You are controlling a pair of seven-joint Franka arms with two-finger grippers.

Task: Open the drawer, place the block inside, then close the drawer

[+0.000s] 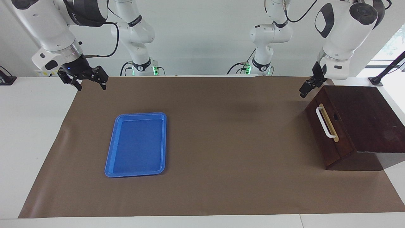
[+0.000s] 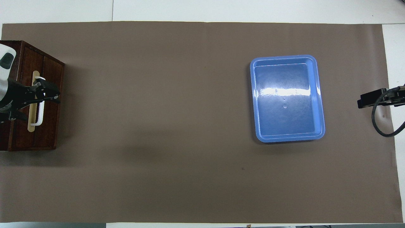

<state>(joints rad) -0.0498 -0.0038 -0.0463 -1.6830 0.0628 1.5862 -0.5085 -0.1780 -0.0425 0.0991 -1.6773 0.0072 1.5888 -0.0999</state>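
Note:
The drawer (image 1: pixel 326 136) is the front of a dark wooden box (image 1: pixel 364 117) at the left arm's end of the table. It sits flush in the box, with its white bar handle (image 1: pixel 325 122) on a tan strip. My left gripper (image 1: pixel 305 90) hangs in the air beside the box corner nearest the robots; in the overhead view the left gripper (image 2: pixel 52 94) covers the handle (image 2: pixel 40 110). My right gripper (image 1: pixel 90 86) is open and empty, raised over the mat's edge at the right arm's end. The yellow block is not in view.
An empty blue tray (image 1: pixel 137 145) lies on the brown mat (image 1: pixel 221 142) toward the right arm's end; it also shows in the overhead view (image 2: pixel 286 98). White table (image 1: pixel 31 142) borders the mat.

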